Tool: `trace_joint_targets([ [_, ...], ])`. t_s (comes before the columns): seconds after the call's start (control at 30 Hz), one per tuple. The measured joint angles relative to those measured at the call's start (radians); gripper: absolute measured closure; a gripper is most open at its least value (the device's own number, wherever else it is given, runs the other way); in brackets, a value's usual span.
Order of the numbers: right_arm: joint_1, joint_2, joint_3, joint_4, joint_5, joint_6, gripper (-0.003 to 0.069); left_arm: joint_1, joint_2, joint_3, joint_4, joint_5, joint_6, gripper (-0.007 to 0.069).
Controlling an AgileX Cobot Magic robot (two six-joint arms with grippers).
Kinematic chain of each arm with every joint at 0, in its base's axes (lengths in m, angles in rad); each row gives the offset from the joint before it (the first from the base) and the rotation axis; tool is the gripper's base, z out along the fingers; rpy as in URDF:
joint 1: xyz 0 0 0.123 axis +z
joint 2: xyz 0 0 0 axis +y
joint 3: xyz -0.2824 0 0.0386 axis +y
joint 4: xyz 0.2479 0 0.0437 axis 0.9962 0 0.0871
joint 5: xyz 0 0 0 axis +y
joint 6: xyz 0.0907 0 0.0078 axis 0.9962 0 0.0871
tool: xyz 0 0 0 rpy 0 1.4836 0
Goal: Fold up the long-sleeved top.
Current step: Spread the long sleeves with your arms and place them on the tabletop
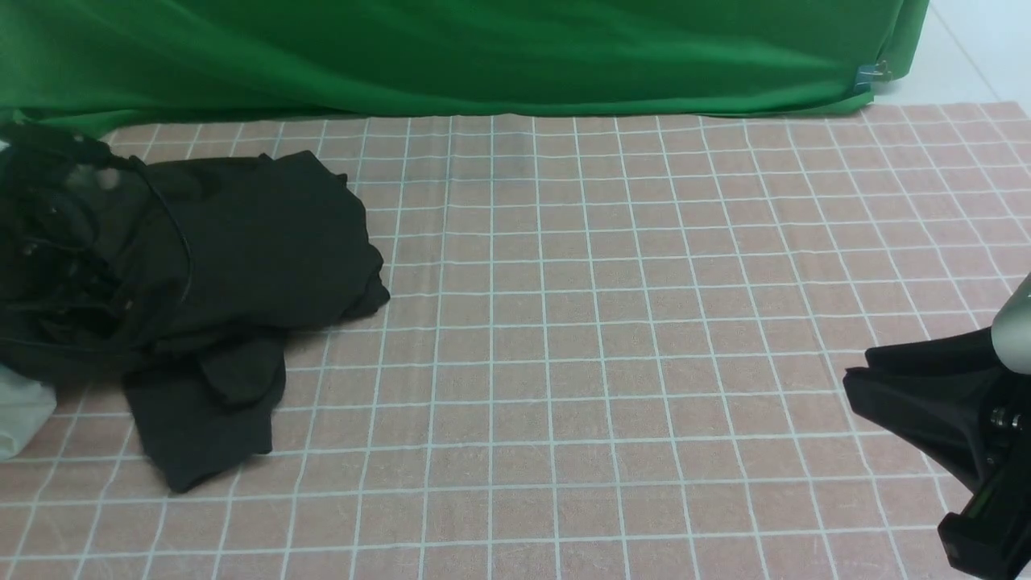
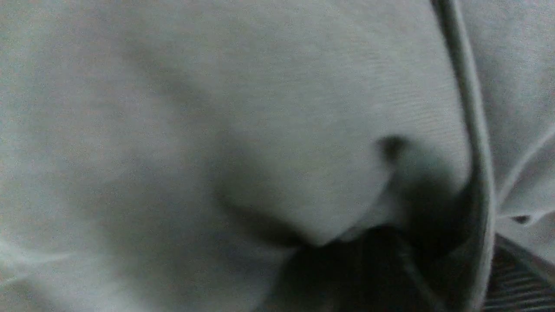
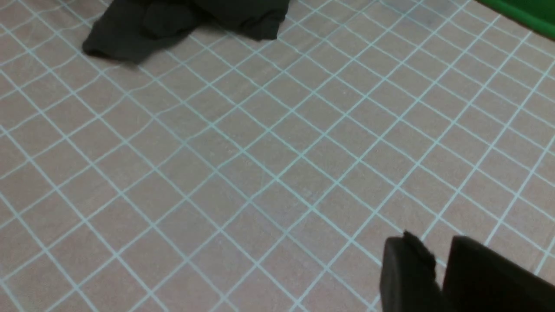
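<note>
Long-sleeved top [image 1: 266,242] lies crumpled at the left of the checked cloth [image 1: 612,338]

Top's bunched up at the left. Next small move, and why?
Probably drag the top toward mid-table with the left arm, to spread it before any fold. It lies crumpled at the left edge of the table; the left wrist view is filled with fabric, so that arm is right on it. The right gripper sits far off, empty.

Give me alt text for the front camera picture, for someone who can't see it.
A crumpled black top lies at the left of a pink checked tablecloth, the left arm over its far-left part. The right arm shows at lower right; a green curtain hangs behind.
</note>
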Motion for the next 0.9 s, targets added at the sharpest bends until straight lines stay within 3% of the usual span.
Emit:
trace_joint_targets([
  [0.1,0.000,0.000,0.000,0.000,-0.006,0.000,0.0492,-0.002,-0.003,0.000,-0.071,0.013,0.028,0.0573],
  [0.27,0.000,0.000,0.000,-0.006,-0.010,0.000,0.0492,-0.093,-0.084,0.000,-0.155,0.015,0.036,0.0589],
  [0.47,0.000,0.000,-0.012,-0.078,0.003,0.054,0.0489,-0.349,-0.232,0.000,-0.162,0.011,0.003,0.0591],
  [0.5,0.000,0.000,-0.031,-0.106,0.030,0.066,0.0487,-0.452,-0.266,0.000,-0.168,0.016,-0.029,0.0591],
  [0.53,0.000,0.000,-0.031,-0.110,0.034,0.069,0.0487,-0.464,-0.269,0.000,-0.169,0.018,-0.033,0.0591],
  [0.77,0.000,0.000,-0.165,-0.372,0.280,0.240,0.0486,-0.839,-0.279,0.000,-0.195,0.025,-0.111,0.0591],
  [0.9,0.000,0.000,-0.197,-0.428,0.364,0.281,0.0484,-0.988,-0.243,0.000,-0.264,-0.022,-0.116,0.0591],
])
